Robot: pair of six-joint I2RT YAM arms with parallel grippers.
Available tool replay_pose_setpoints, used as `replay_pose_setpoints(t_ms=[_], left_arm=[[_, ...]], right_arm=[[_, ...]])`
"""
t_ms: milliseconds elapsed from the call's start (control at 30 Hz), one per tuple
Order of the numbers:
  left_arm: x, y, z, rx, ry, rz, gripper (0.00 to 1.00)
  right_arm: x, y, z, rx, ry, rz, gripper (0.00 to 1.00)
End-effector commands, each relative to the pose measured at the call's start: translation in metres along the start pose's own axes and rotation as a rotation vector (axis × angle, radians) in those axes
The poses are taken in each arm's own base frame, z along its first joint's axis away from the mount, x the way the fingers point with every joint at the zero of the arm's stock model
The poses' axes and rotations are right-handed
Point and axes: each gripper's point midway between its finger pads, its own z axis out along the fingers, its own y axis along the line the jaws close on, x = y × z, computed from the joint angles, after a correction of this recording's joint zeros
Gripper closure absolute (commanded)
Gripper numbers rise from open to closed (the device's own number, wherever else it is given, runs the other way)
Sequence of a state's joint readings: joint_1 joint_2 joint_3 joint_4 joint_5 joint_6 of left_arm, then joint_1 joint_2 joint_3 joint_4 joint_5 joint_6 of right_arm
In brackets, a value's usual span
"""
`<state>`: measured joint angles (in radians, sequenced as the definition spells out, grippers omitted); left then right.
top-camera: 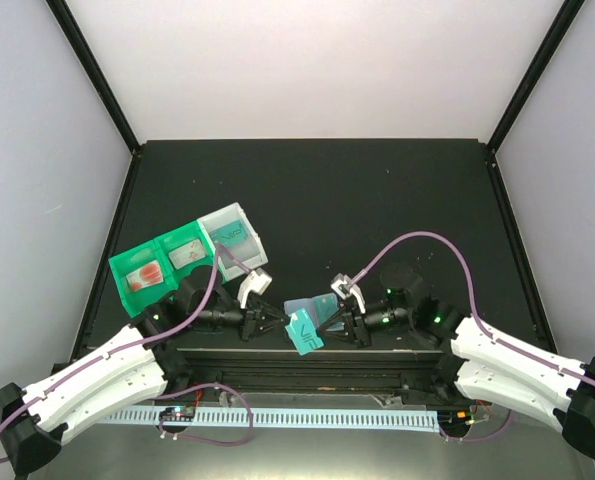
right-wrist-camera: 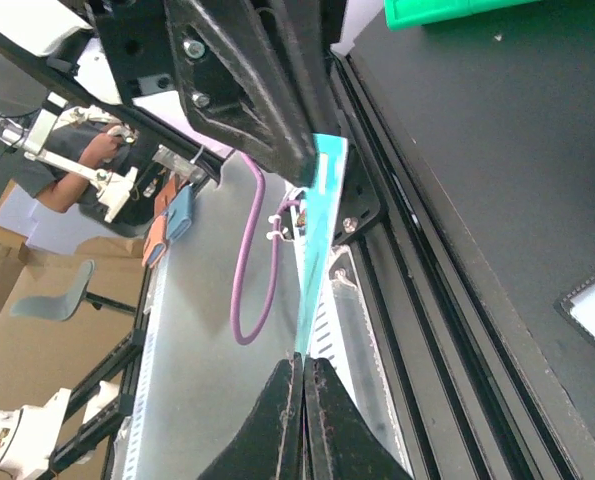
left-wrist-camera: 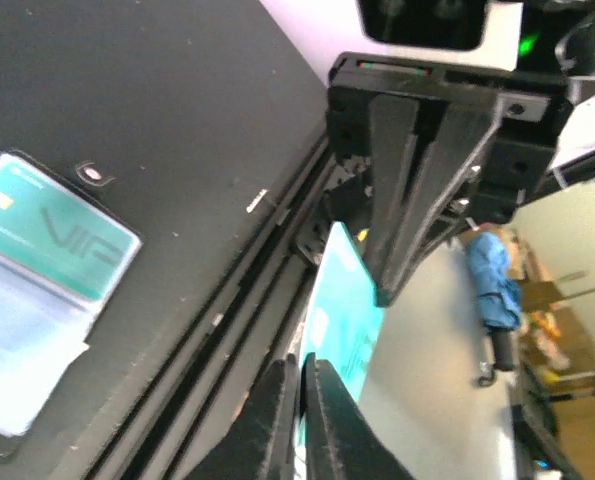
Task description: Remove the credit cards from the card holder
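Note:
A teal credit card (top-camera: 305, 333) hangs over the table's near edge, pinched from both sides. My left gripper (top-camera: 283, 325) is shut on its left end, fingers (left-wrist-camera: 277, 400) tight round the card (left-wrist-camera: 342, 320). My right gripper (top-camera: 327, 322) is shut on the opposite end, and its wrist view shows the card (right-wrist-camera: 317, 230) edge-on rising from the fingertips (right-wrist-camera: 287, 385). The pale-blue card holder (left-wrist-camera: 27, 320) lies open on the black table with another teal card (left-wrist-camera: 47, 225) in its upper pocket. From above the holder (top-camera: 297, 305) peeks out just behind the held card.
A green two-compartment tray (top-camera: 162, 262) with a reddish item inside stands at the left, a white open bin (top-camera: 232, 232) beside it. Black aluminium rails (left-wrist-camera: 247, 270) run along the near table edge under the grippers. A purple cable (right-wrist-camera: 252, 260) loops below.

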<state>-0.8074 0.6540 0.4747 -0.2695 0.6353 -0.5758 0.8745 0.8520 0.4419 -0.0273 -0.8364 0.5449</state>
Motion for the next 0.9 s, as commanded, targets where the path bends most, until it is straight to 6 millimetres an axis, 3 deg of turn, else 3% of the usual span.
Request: replay_pose_setpoints(t_ms=[0, 133, 467, 667, 867], left_arm=[[-0.002, -0.02, -0.003, 0.11, 0.001, 0.042, 0.98], [-0.006, -0.019, -0.005, 0.097, -0.02, 0.046, 0.98], [-0.013, 0.008, -0.003, -0.046, -0.071, -0.018, 0.99], [-0.033, 0.036, -0.018, -0.247, -0.183, -0.053, 0.98], [-0.065, 0.073, -0.057, -0.54, -0.395, -0.104, 0.98]], right_arm=[[-0.002, 0.001, 0.001, -0.014, -0.009, 0.0, 0.99], [-0.006, -0.004, 0.001, 0.018, -0.029, 0.013, 0.95], [-0.017, -0.036, -0.008, 0.208, -0.139, 0.098, 0.24], [-0.022, -0.046, -0.019, 0.289, -0.206, 0.129, 0.04], [-0.028, -0.05, -0.028, 0.332, -0.267, 0.135, 0.0]])
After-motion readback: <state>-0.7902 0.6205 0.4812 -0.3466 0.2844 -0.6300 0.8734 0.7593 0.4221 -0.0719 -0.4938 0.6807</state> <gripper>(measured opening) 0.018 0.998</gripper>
